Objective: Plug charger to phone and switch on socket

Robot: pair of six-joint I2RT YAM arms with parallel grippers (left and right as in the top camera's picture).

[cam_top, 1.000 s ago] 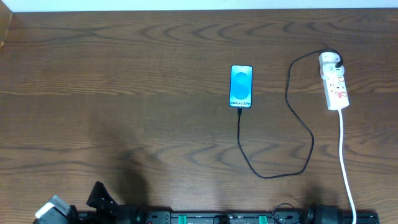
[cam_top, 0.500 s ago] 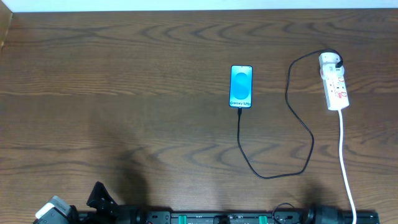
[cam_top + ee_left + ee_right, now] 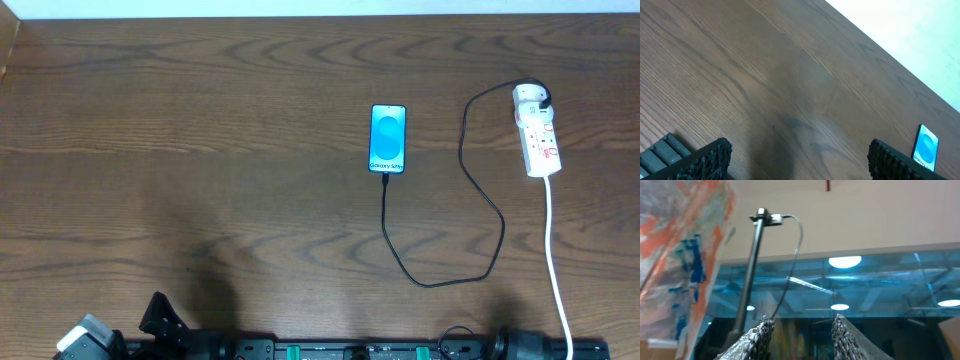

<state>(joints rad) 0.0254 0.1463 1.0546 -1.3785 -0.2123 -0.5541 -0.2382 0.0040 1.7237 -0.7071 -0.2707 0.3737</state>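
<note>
One small rectangular smartphone with a bright blue lit screen [image 3: 388,138] lies mid-table. A long thin black charger cable [image 3: 385,205] meets its near end and loops right to a white plug adapter [image 3: 530,97] on the narrow white power strip [image 3: 541,145]; the switch position is too small to read. Brown wooden table [image 3: 200,150]. Left gripper [image 3: 800,157]: spread wide, empty. Right gripper [image 3: 802,335]: aimed upward, apparently part-open, empty.

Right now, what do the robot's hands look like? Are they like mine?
Not like yours. The left gripper has two black fingers, rough and bumpy, with a grey ribbed block beside one. The right gripper has two grey-looking fingers with the same bumpy texture. From overhead, the left arm is black with a pale grey part.
</note>
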